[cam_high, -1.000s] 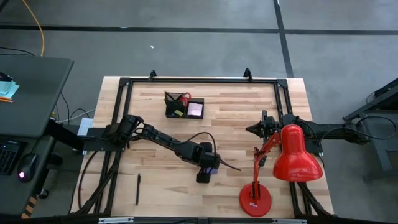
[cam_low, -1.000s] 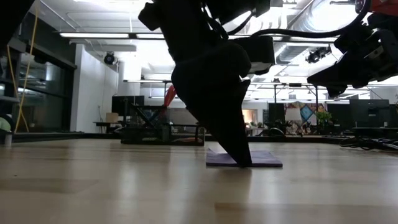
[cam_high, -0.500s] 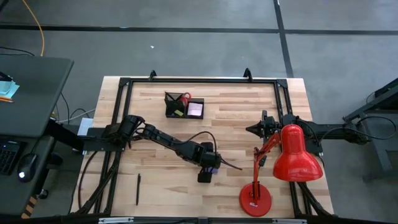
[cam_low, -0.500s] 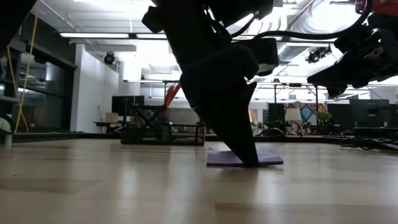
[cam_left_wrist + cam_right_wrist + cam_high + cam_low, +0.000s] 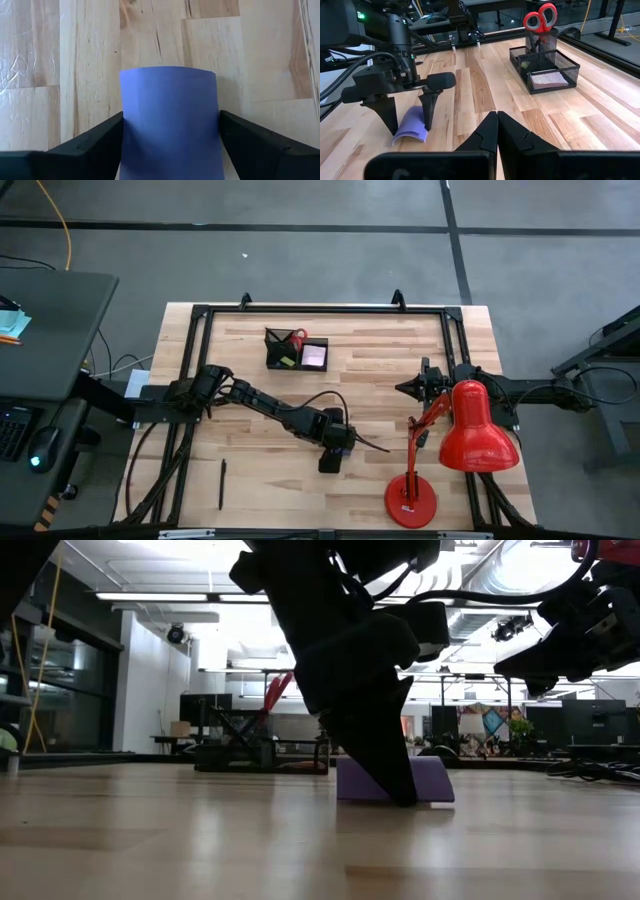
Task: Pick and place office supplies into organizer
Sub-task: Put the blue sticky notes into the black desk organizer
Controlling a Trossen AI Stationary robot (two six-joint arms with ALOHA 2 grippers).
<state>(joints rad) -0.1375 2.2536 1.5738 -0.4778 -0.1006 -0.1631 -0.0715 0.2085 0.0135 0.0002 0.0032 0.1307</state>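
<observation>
Purple sticky-note pad [image 5: 170, 125] is being squeezed between the fingers of the left pincer [image 5: 333, 455] near the middle of the desk [image 5: 400, 380], toward its front edge; the pad is bowed upward between the fingers, its far edge touching the wood. The fingers are seen pressed against both side edges, so the pad is grasped, though not yet lifted clear. The right pincer [image 5: 496, 131] is clenched on nothing and waits by the right edge of the desk. The organizer [image 5: 296, 350] stands near the back edge, with red-handled scissors [image 5: 540, 19] upright in one compartment and a pink pad [image 5: 548, 78] lying in another. A pen [image 5: 222, 483] lies near the front-left corner. The risk is judged to lie in the bowing: a soft pad held only by its edges could buckle further and spring out, or sheets could peel apart during the lift. The red lamp [image 5: 470, 435] stands close to the working area. No writing or brand can be read anywhere.
</observation>
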